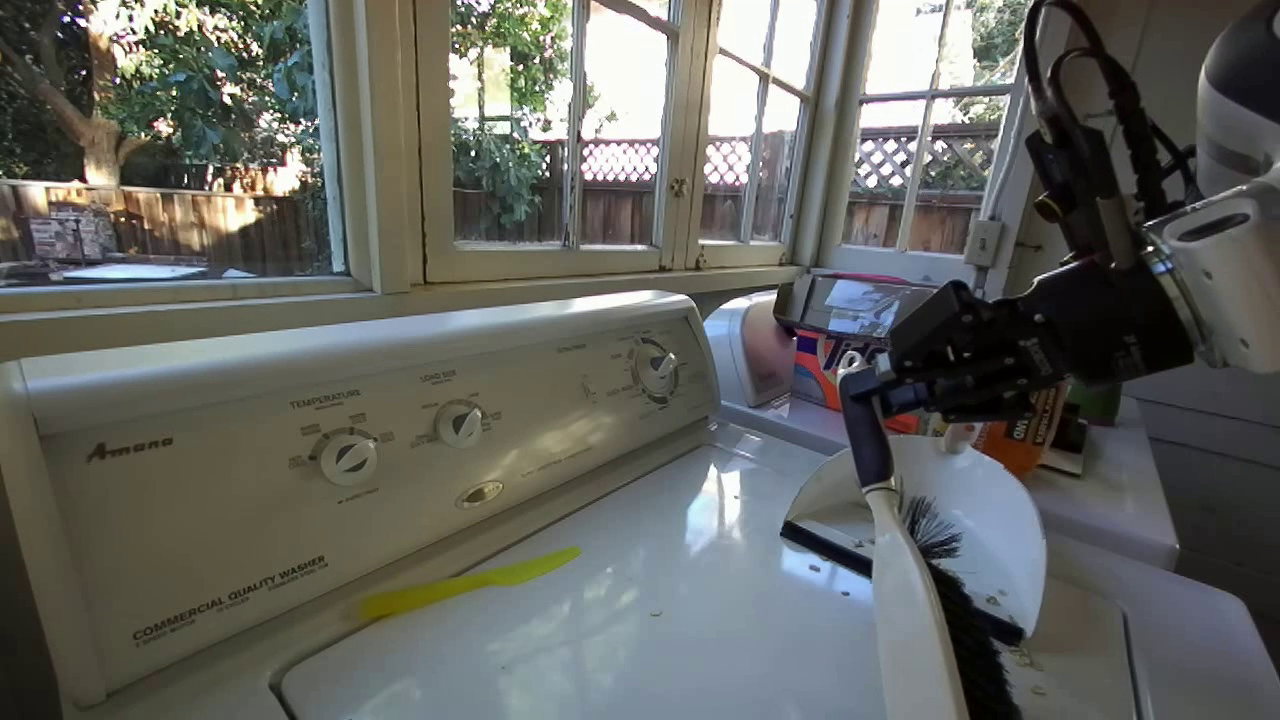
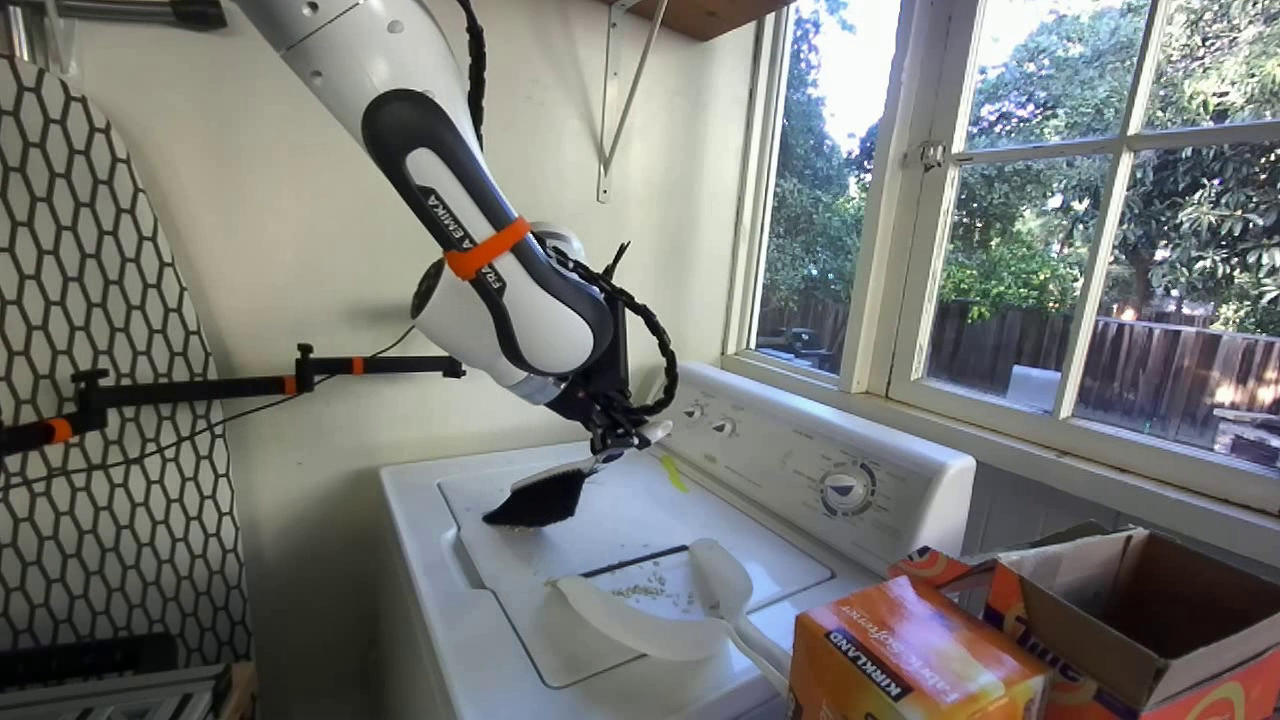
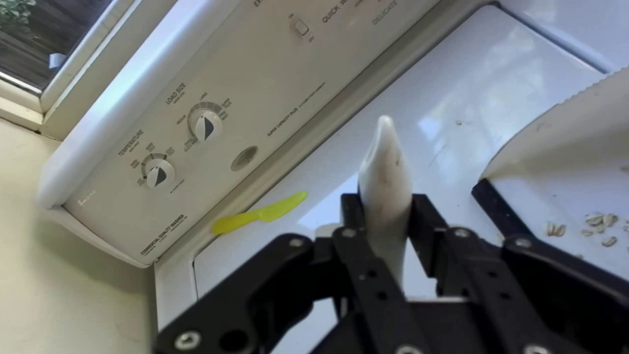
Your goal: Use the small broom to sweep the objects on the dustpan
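Wrist view: the claw (image 3: 385, 214) is clamped on the broom (image 3: 386, 184), near the dustpan (image 3: 582, 128).

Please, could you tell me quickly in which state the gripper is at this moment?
Gripper: closed, holding the small broom by its handle.

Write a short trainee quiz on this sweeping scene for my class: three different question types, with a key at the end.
1. True or false: the gripper holds the small broom.

2. Which item lies on the Amana washer, near its control panel?
A) a red spoon
B) a yellow plastic knife
C) a blue cup

3. Short answer: are all the pale flakes inside the dustpan?

Key: 1. True. 2. B. 3. No; some lie outside it, on the Amana washer.
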